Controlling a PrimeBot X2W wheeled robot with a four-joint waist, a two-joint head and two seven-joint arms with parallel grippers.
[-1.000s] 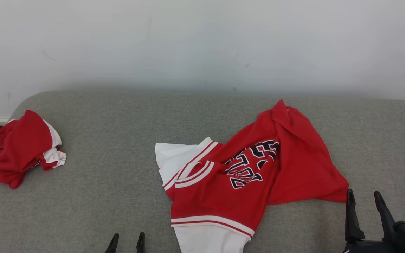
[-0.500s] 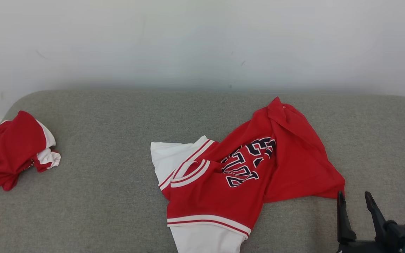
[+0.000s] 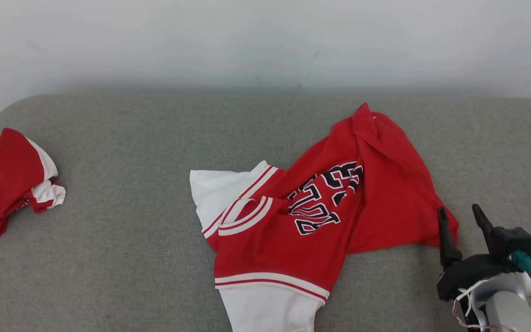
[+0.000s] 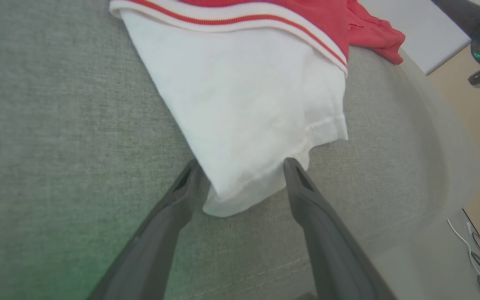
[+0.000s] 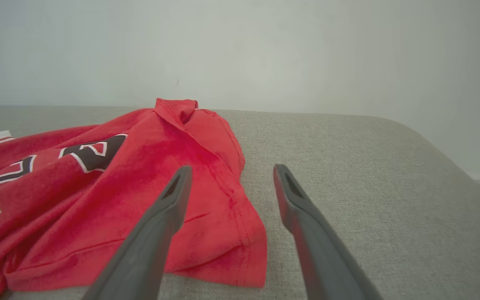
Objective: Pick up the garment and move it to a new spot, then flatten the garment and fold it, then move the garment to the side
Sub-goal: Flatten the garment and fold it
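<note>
A: Where is the garment (image 3: 293,240)?
B: It lies crumpled in the middle of the grey surface (image 3: 132,258), with its white end toward 6 o'clock. A second red bundle (image 3: 7,180) lies well apart at 9 o'clock.
A: And the jaws?
B: The left gripper (image 4: 241,166) has its jaws spread wide, with the white corner between them, not pinched. The right gripper (image 3: 459,210), at 4 o'clock by the red corner, is spread wide too and holds nothing.

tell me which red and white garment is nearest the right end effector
The spread-out garment with dark lettering, beside the right end effector; the bunched garment lies far left.
</note>
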